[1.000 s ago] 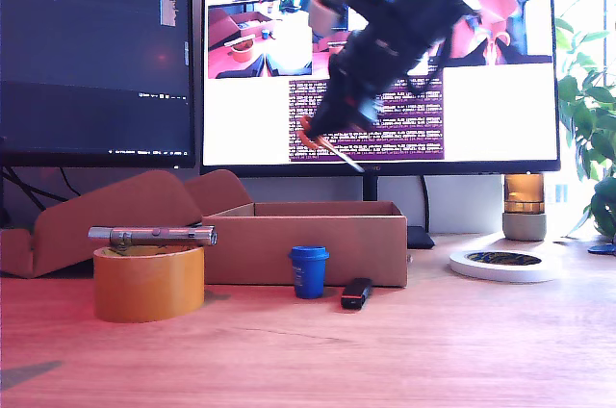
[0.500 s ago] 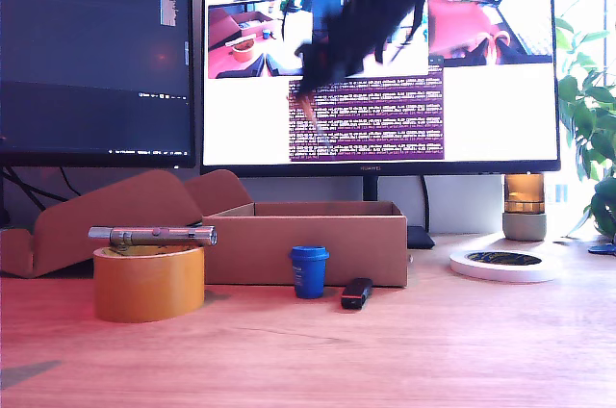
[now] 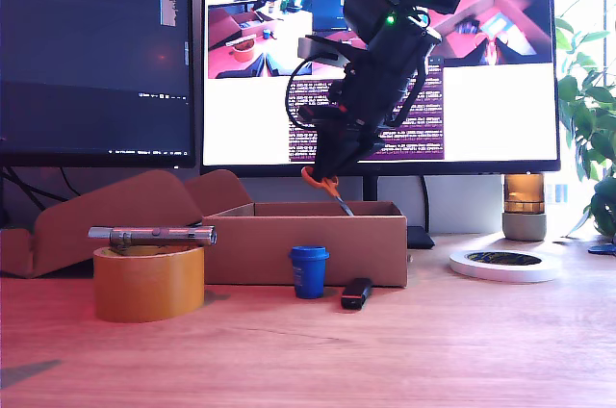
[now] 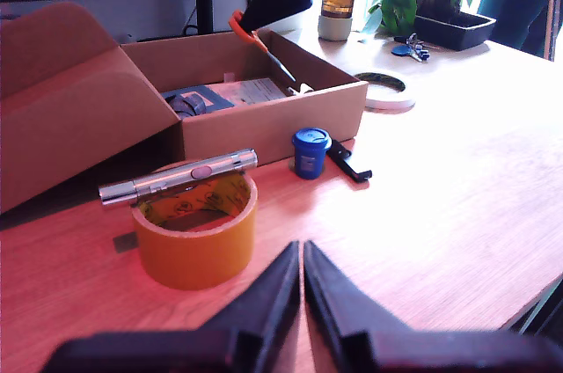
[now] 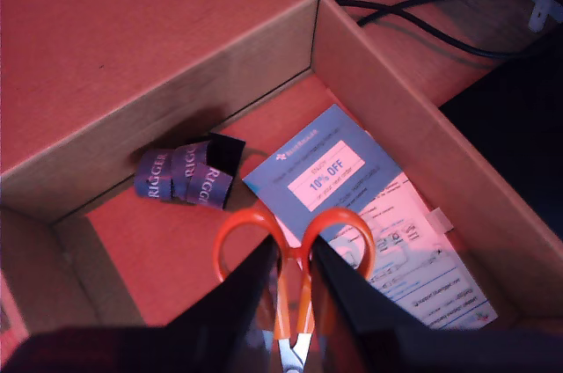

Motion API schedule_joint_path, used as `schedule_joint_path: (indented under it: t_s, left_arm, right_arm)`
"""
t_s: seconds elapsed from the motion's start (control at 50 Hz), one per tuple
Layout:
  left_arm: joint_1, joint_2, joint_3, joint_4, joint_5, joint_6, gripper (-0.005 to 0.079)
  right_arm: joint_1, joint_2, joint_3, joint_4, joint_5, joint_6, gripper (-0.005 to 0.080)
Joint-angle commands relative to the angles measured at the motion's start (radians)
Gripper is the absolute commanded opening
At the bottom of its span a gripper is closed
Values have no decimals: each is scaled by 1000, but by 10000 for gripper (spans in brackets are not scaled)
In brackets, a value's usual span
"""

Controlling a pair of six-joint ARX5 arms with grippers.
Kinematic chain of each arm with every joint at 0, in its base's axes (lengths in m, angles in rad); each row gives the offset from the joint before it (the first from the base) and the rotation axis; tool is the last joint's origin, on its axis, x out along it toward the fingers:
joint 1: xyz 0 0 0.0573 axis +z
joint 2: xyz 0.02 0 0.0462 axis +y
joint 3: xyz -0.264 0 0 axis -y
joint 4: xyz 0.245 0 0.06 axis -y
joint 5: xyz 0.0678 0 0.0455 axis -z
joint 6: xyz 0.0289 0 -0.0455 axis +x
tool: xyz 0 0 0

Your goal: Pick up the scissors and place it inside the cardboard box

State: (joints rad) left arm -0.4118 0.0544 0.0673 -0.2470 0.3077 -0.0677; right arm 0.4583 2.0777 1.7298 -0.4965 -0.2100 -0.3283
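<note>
The scissors (image 3: pixel 327 187), with orange ring handles and short grey blades, hang just over the open cardboard box (image 3: pixel 308 249), tips pointing down past its rim. My second gripper (image 3: pixel 334 169) is shut on them. In the second wrist view the scissors (image 5: pixel 341 213) sit between the dark fingers of my second gripper (image 5: pixel 295 254), above the floor of the cardboard box (image 5: pixel 396 109). My first gripper (image 4: pixel 302 250) is shut and holds nothing. It hovers low over the table, in front of the tape roll (image 4: pixel 195 228). From there the scissors (image 4: pixel 255 36) show above the cardboard box (image 4: pixel 264 122).
A yellow tape roll (image 3: pixel 149 283) with a metal flashlight (image 3: pixel 152 234) on it stands at the exterior view's left. A blue cup (image 3: pixel 309 270) and a black gadget (image 3: pixel 356 293) are before the box. A leaflet (image 5: pixel 352 188) and a dark band (image 5: pixel 189 175) lie inside. Monitors stand behind.
The second arm has swung down from high in front of the monitor to just above the box, still carrying the scissors. Objects on the table have not moved.
</note>
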Motion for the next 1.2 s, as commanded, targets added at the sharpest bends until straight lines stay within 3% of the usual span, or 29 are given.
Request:
schedule_joint_path:
  t_s: [0.0, 0.52, 0.8, 0.94, 1.06, 1.18]
  left_arm:
    - [-2, 4, -22, 8, -2, 8, -21]
    - [-2, 4, -22, 8, -3, 8, -21]
    - [-2, 4, -22, 8, -2, 8, -21]
    - [-2, 4, -22, 5, -3, 8, -21]
    - [-2, 4, -22, 2, -3, 8, -21]
    - [-2, 4, -22, 1, -3, 8, -21]
  right_arm:
    - [-1, 52, 13, -2, 0, 18, -10]
    - [-3, 87, 13, -3, 11, 18, -8]
    - [-2, 87, 13, 5, 11, 18, 205]
    - [-2, 87, 13, 9, 11, 18, 212]
    - [-2, 86, 13, 11, 11, 18, 190]
    - [-2, 76, 13, -3, 10, 19, -24]
